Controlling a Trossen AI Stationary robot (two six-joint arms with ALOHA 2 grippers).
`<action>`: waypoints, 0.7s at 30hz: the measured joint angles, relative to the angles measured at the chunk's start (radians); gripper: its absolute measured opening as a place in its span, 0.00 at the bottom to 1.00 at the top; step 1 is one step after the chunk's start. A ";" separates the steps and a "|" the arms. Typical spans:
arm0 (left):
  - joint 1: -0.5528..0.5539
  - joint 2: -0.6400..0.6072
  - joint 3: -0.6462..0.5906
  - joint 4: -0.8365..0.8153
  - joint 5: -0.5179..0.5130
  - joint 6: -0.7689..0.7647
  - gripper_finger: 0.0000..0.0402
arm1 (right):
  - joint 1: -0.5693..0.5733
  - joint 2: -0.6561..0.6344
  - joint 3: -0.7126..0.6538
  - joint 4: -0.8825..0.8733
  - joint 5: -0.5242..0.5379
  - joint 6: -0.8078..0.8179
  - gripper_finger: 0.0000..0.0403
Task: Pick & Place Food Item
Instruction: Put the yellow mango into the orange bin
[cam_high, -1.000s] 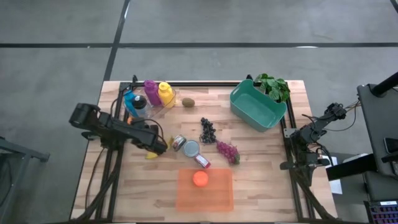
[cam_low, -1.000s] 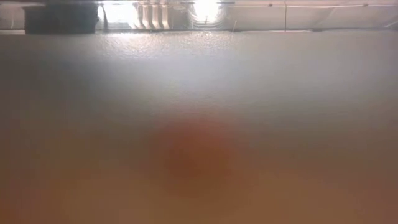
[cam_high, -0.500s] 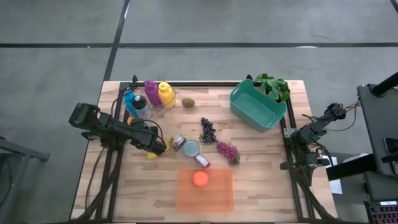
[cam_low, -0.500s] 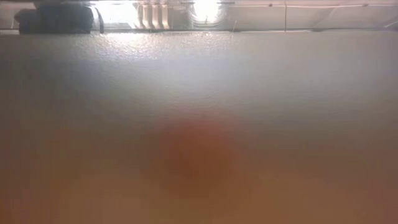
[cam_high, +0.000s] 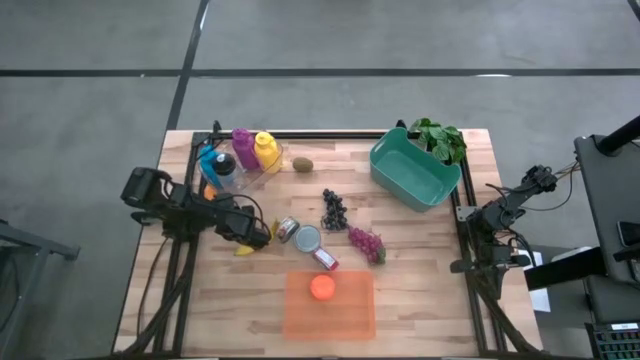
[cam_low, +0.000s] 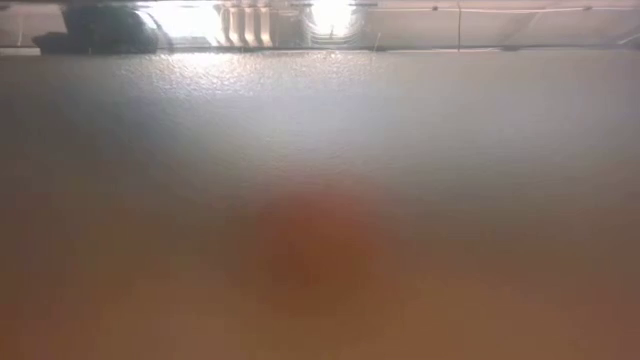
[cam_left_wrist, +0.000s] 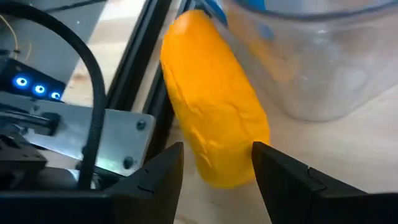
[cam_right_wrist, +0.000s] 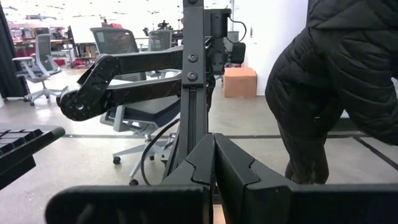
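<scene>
Yellow food item (cam_left_wrist: 214, 109): smooth, elongated, rounded at the ends, resembling a banana or pepper. It lies flat on the wooden table's left side, just beside the black frame rail and a clear container; in the high view (cam_high: 247, 247) it is largely hidden.

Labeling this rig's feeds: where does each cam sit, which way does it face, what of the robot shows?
High: overhead, straight down on the table; both arms show.
Low: table height, blurred; nothing identifiable.
Left wrist: looks past the left gripper, its fingers either side of the yellow food item.
Right wrist: faces the room, a person; right gripper shut.
Shared: high and left wrist both show the yellow item.
</scene>
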 joint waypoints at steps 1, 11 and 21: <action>0.000 -0.001 0.000 0.009 0.000 -0.002 0.48 | 0.000 0.000 0.000 0.000 0.000 0.000 0.02; -0.006 -0.065 0.150 -0.041 0.058 0.113 0.48 | 0.000 0.000 0.000 0.000 0.000 0.000 0.02; -0.011 -0.066 0.039 -0.039 -0.065 0.099 0.48 | 0.000 0.000 0.000 0.000 0.000 0.000 0.02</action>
